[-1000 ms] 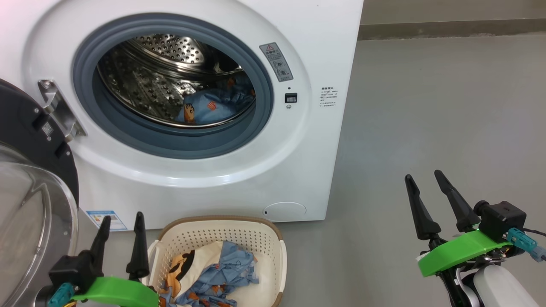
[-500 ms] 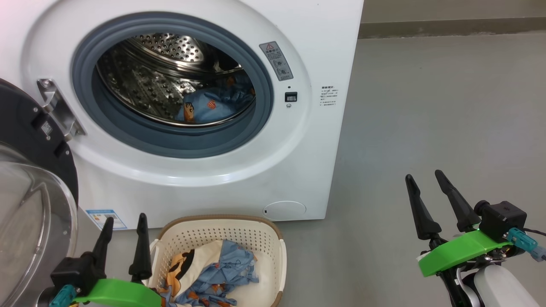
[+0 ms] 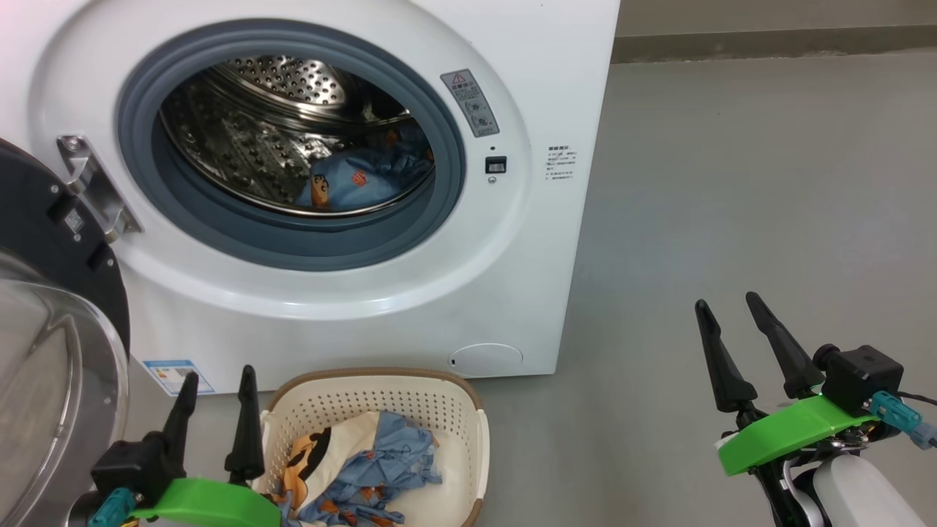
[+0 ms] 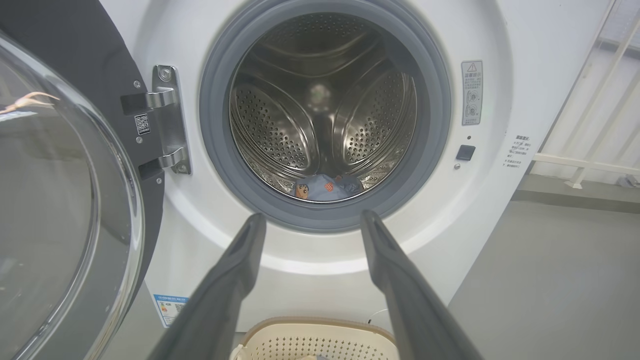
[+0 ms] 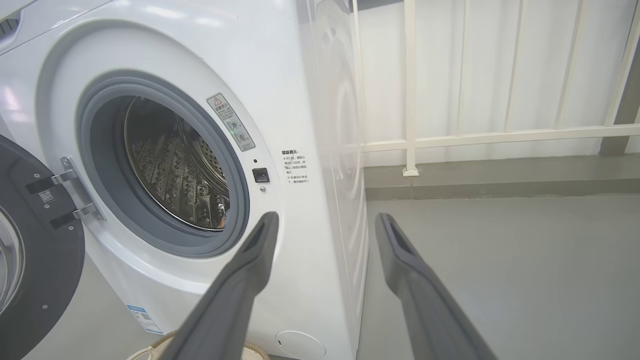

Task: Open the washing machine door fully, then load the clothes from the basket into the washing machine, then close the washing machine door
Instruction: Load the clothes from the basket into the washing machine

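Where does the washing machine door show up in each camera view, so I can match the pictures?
Head view: washing machine door at the left edge, swung open.
Left wrist view: washing machine door down the left side, glass bowl large.
Right wrist view: washing machine door in the lower left corner, dark inner face.
Shared landmark: the steel hinge beside the grey ring.

We see a smooth grey floor (image 3: 739, 190) running back to a darker grey kerb (image 5: 500, 182). On that kerb stands a white railing (image 5: 410, 100), close before a white wall (image 5: 475, 65).
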Available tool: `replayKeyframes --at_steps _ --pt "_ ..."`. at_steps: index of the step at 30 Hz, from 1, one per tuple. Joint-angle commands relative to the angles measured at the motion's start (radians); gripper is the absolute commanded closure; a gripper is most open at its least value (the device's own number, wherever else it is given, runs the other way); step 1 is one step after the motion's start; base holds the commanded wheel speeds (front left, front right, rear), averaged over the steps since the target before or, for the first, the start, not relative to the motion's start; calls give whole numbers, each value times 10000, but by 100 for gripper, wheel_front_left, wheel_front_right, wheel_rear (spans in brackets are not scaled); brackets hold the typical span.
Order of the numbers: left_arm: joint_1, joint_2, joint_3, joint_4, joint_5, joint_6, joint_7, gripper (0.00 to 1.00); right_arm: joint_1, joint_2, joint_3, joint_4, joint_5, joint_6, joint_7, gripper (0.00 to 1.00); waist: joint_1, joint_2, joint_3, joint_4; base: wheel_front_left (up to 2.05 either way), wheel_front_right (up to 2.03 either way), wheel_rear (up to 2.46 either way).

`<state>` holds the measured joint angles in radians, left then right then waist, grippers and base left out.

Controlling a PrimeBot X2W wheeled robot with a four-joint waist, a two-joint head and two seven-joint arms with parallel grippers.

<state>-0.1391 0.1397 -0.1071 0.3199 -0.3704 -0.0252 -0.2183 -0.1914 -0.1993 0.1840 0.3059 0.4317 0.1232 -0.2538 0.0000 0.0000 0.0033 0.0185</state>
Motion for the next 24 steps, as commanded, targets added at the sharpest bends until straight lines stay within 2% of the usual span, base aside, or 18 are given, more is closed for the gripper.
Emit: replayKeyframes --at_steps 1,12,24 --pt "-153 189 279 -292 -112 61 16 0 -73 -127 173 -234 63 75 -80 0 0 0 26 -32 0 0 0" --pt "-460 219 67 104 -178 60 383 0 -282 -166 256 -335 61 75 -80 0 0 0 818 -343 0 0 0" --pt "-1502 202 -183 1944 -203 -114 437 0 -787 -257 261 -468 52 75 -80 0 0 0 2097 -745 0 0 0"
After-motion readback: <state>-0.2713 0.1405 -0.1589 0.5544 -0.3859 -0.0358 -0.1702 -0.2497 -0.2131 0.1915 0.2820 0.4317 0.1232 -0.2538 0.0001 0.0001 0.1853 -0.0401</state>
